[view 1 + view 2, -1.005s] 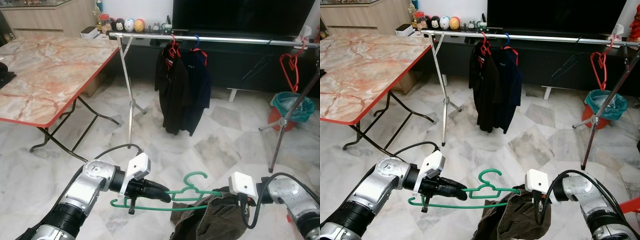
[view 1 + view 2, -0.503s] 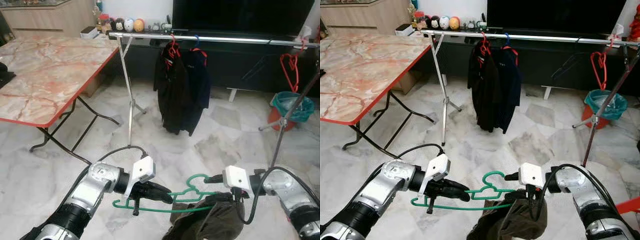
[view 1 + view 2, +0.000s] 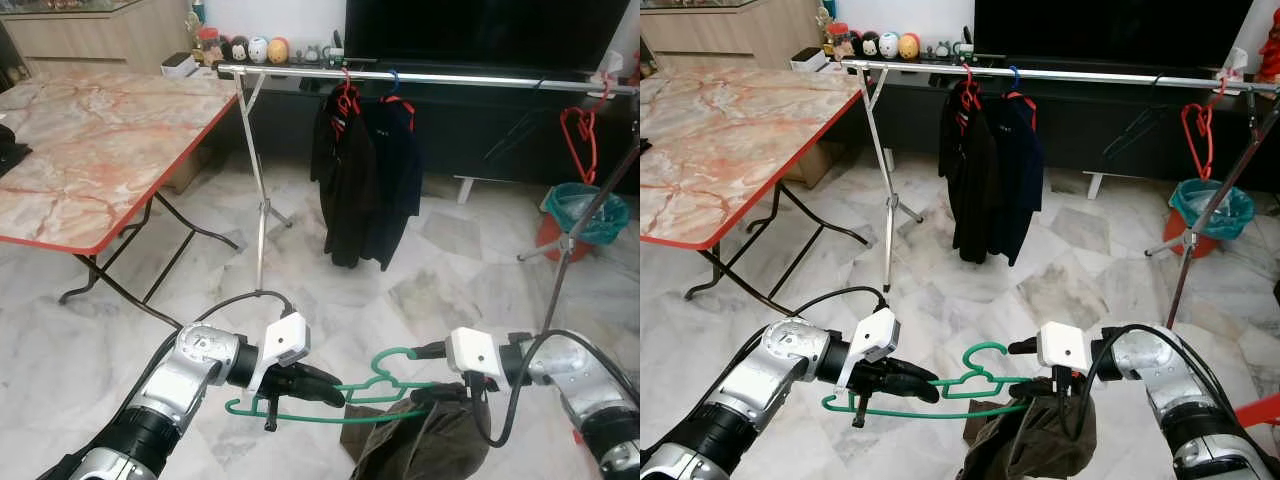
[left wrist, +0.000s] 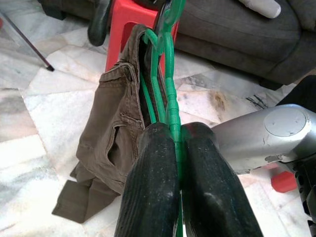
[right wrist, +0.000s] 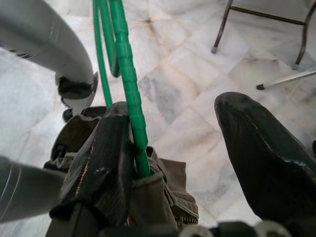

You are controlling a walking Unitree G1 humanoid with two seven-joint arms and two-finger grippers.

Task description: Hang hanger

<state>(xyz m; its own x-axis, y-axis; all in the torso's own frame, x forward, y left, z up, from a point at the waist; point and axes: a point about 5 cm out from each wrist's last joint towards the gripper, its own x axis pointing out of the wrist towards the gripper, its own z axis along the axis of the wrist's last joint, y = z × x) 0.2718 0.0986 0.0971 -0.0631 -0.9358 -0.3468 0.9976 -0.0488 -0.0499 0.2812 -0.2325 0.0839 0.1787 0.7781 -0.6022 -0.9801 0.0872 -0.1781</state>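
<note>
**Green hanger held low between two grippers, rail ahead**

From my seat, left to right: one marble table [image 3: 90, 140] at 10 o'clock; one steel rail [image 3: 420, 77] across 12 o'clock carrying two dark garments [image 3: 362, 180] on a red and a blue hanger; one empty red hanger [image 3: 578, 135] at 2 o'clock, above a teal bin [image 3: 585, 212].

Low at 6 o'clock, one green hanger [image 3: 380, 385] lies roughly level with brown trousers [image 3: 1035, 440] draped on its right end. Left gripper [image 3: 318, 386] is clenched on the hanger's left part. Right gripper [image 3: 1045, 385] sits at the trouser end.

Left wrist view adds detail: both fingers [image 4: 153, 187] pinch the green bar, and a red stool [image 4: 140, 27] stands behind the trousers. Right wrist view shows one finger [image 5: 106, 163] against hanger and cloth, the other standing apart, so that gripper is spread.
</note>
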